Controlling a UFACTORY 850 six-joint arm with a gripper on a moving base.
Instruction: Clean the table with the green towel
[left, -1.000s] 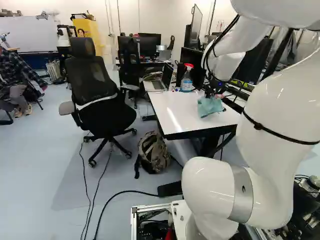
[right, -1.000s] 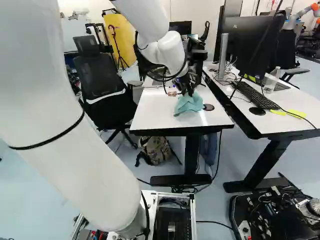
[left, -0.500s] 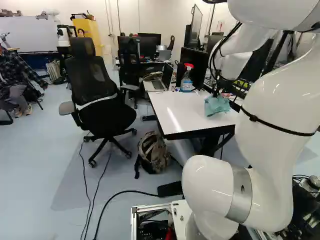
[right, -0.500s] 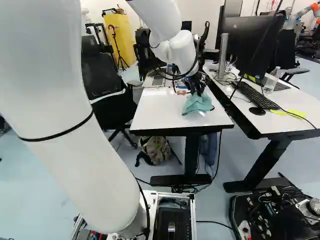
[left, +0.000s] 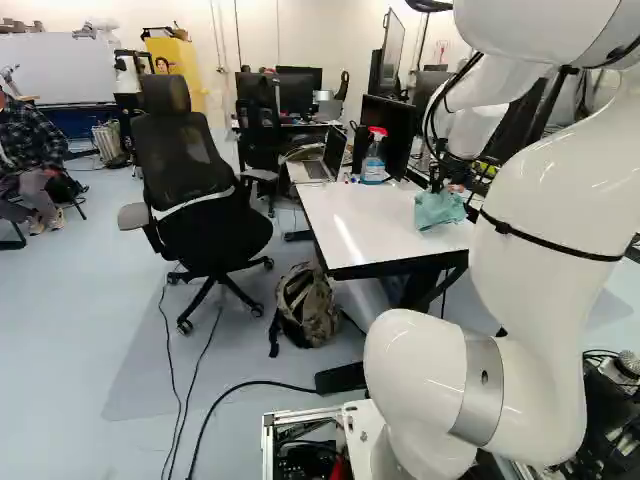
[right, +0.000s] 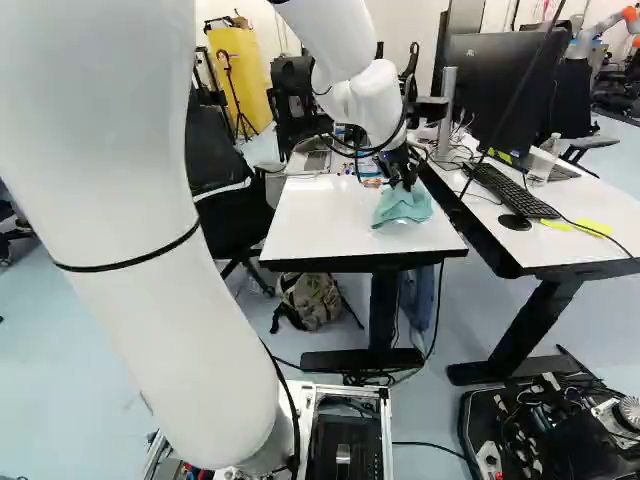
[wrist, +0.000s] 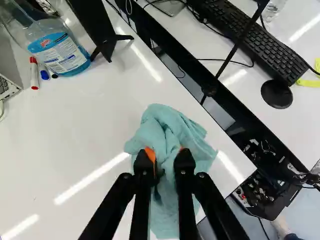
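Left base view: gripper holds still with the green towel (left: 438, 208) in its grip, towel bunched in its fingers and hanging over the white table (left: 350, 215). Spray bottle (left: 373, 165) upright on the same table, beyond the gripper and to its left. Open laptop (left: 318, 168) further out on that side, near the table's far end. Office chair (left: 185, 150) well apart, left of the gripper. Backpack (left: 308, 305) on the floor, lower than the gripper and nearer the base.

Right base view: gripper (right: 405, 180) tilts down, towel bunched below its tips, hanging over the table near the long edge that faces the second table (right: 575, 205). Right of the gripper, on that second table: keyboard (right: 512, 190), mouse (right: 514, 222) nearer the base, clear bottle (right: 543, 160) past the keyboard, big monitor (right: 510, 90) behind. Fingertips too small to read from here.

Wrist view: gripper (wrist: 167, 155) is closed on the towel, a fold pinched between the two fingers, orange pads (wrist: 150, 154) against the cloth from both sides. Rest of the towel fans out under and ahead of the fingers, loose folds hanging over the tabletop. Ahead and to the gripper's left: spray bottle, with red marker (wrist: 34, 74) and blue marker (wrist: 44, 75) just beside it; black stand (wrist: 97, 27) on the bottle's other side. To the gripper's right, across the dark gap between the tables: mouse, keyboard further ahead.
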